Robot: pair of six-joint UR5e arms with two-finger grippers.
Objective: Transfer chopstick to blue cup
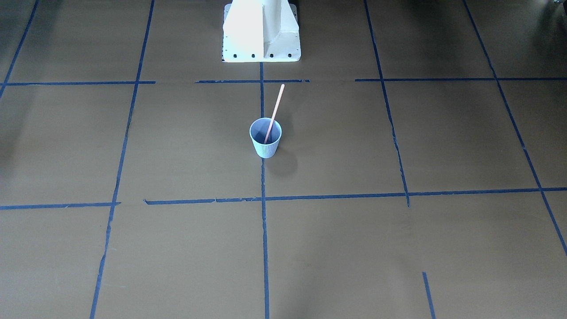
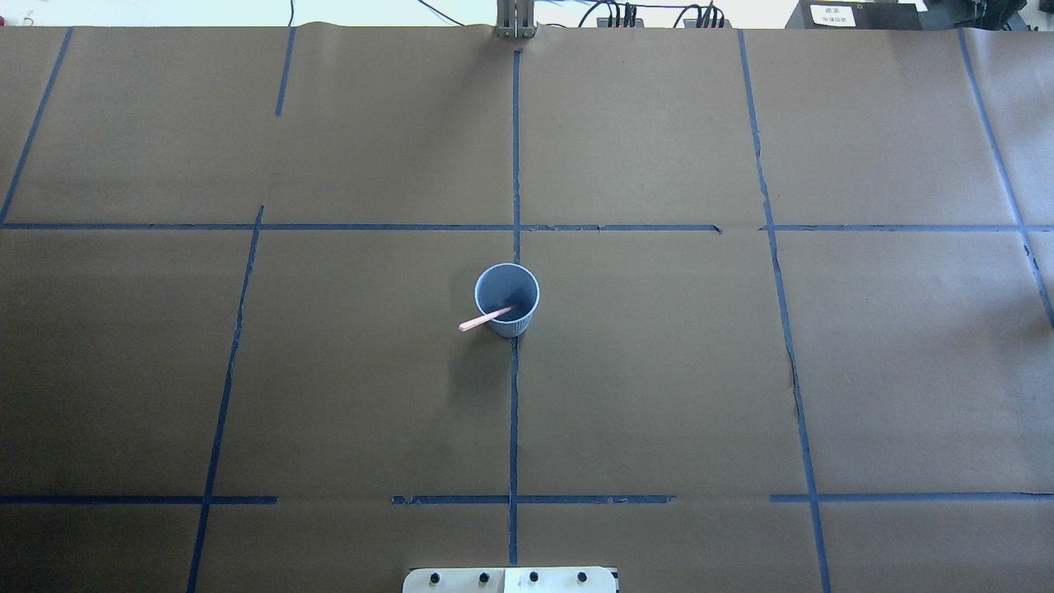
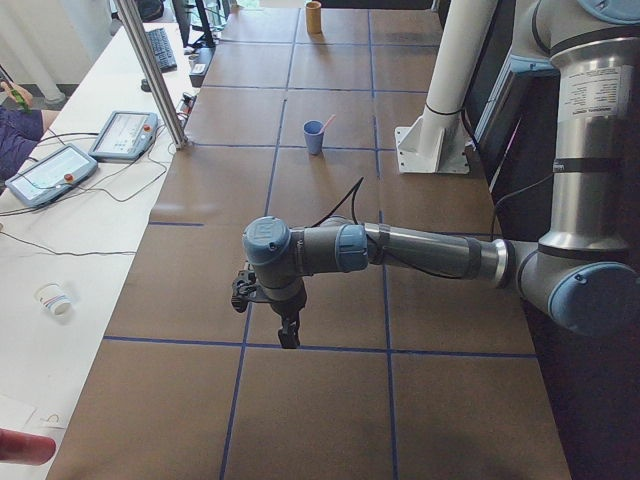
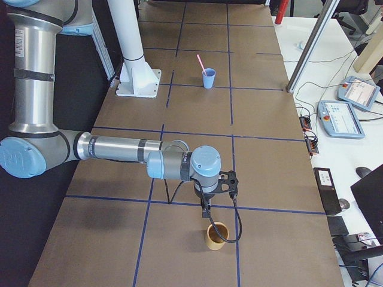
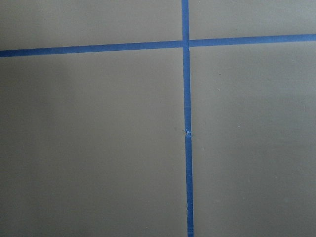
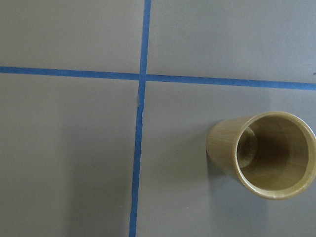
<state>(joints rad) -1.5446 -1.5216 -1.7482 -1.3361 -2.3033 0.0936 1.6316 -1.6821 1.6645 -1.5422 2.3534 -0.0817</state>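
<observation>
The blue cup (image 1: 266,148) stands upright at the table's middle, also in the overhead view (image 2: 504,288). The pink chopstick (image 1: 276,106) stands in it, leaning on the rim, its top end toward the robot's base; it sticks out over the rim in the overhead view (image 2: 476,323). My left gripper (image 3: 288,335) hangs well above bare table at the left end, far from the cup. My right gripper (image 4: 205,210) hangs at the right end above a wooden cup. Both grippers show only in the side views, so I cannot tell whether they are open or shut.
A tan wooden cup (image 6: 264,154) stands empty under the right wrist, also in the right side view (image 4: 216,235). The white robot base (image 1: 261,31) stands behind the blue cup. Teach pendants (image 4: 341,118) and cables lie on the operators' bench.
</observation>
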